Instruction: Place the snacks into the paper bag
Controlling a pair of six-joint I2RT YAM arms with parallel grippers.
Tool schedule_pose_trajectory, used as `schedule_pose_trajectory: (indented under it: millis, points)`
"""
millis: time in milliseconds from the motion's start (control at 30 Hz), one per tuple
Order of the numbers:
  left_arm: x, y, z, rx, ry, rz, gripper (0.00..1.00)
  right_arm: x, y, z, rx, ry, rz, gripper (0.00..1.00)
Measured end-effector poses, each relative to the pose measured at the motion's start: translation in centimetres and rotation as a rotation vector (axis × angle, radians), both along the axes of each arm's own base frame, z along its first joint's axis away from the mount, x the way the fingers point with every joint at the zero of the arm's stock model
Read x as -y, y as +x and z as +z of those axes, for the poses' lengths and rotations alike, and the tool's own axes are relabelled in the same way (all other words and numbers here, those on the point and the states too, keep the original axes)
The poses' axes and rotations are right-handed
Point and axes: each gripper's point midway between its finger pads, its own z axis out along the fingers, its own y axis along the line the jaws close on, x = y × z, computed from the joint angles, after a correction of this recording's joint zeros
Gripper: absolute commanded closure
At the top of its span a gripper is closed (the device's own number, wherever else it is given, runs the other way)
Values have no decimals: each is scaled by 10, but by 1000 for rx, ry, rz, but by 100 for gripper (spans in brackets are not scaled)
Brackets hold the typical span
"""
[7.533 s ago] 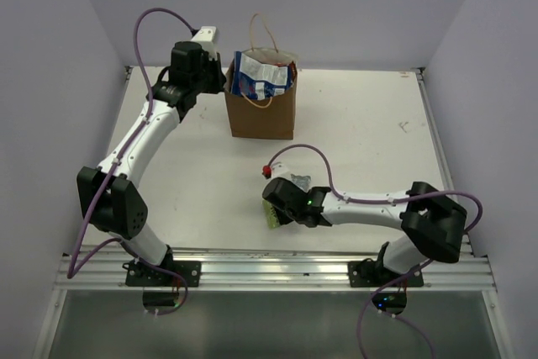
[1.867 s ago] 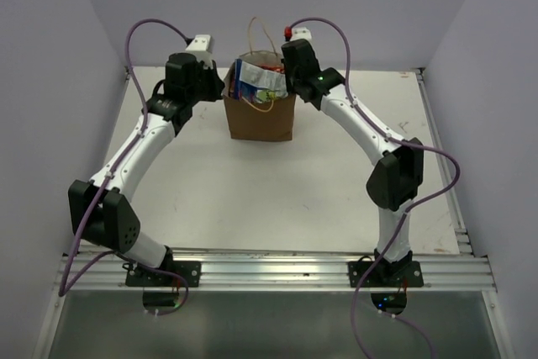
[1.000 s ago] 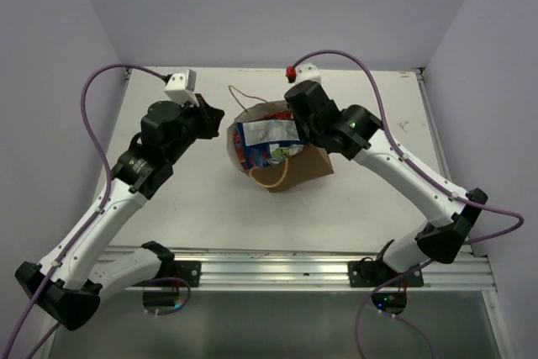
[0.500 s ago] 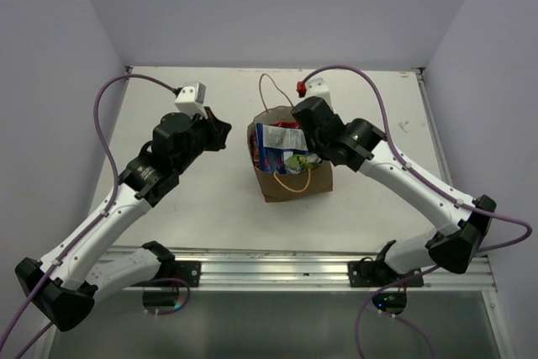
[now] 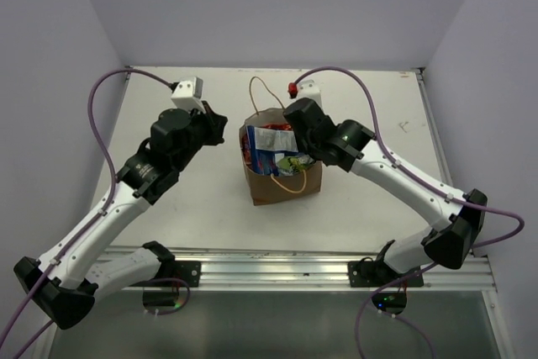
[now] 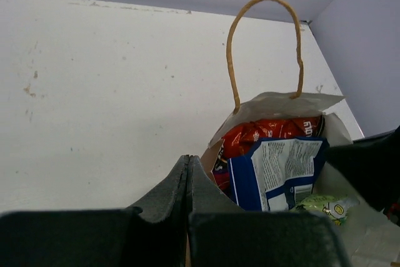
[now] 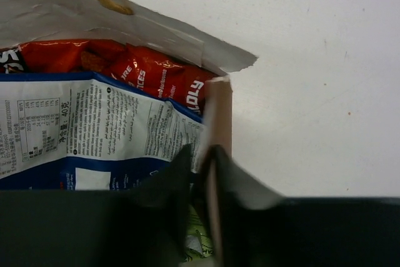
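Catching in the wrist views what the top view is blurring: left jaws clenched clear of the left rim of the paper bag [image 5: 273, 187], right jaws clamping its right rim. Standing upright midway between the worktop's left and right edges, gaping, holding a red-orange packet [image 6: 269, 132], a blue-white packet [image 6: 278, 170] and a yellow-green packet [image 6: 322, 204]. Reaching in, elbows bent, from both sides.

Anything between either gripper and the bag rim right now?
Nothing visible. The right gripper grips the paper bag rim, with the paper wall between its fingers. The left gripper is shut near the opposite rim, clear of it. The blue-white packet and red packet sit inside the bag.
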Motion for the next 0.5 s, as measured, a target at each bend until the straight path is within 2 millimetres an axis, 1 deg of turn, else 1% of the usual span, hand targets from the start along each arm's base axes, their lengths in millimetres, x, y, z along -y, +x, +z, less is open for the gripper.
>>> schedule_pose_trajectory:
  millis: [33, 67, 100, 133, 167, 200, 233, 267, 333, 367, 400, 500]
  points:
    - [-2, 1, 5, 15, 4, 7, 100, -1, 0, 1, 4, 5, 0, 49]
    - [-4, 3, 11, 32, 11, 16, 91, -2, 0, 2, 9, 4, 5, 38]
    - [-7, 4, 18, 52, 24, 27, 82, -3, 0, 3, 14, 0, 12, 21]
    - [-10, 6, 26, 74, 36, 38, 72, -3, 1, 6, 23, -5, 15, 17]
    - [-13, 9, 36, 99, 44, 56, 65, -1, 3, 11, 39, -25, 16, 16]
    - [-17, 11, 48, 126, 52, 72, 61, 1, 4, 19, 59, -34, 16, 12]
    - [-21, 13, 60, 154, 58, 93, 48, 3, 7, 31, 86, -39, 8, 11]
    - [-25, 15, 72, 184, 65, 114, 43, 6, 10, 45, 123, -46, -6, 11]
    - [-36, 16, 92, 231, 71, 166, 34, 16, 17, 82, 217, -42, -51, 10]
    - [-42, 16, 99, 249, 74, 193, 32, 23, 18, 100, 265, -34, -81, 11]
    - [-48, 16, 105, 264, 77, 221, 32, 35, 19, 116, 316, -35, -122, 12]
    - [-67, 13, 110, 276, 87, 305, 31, 84, 6, 153, 444, -82, -268, 14]
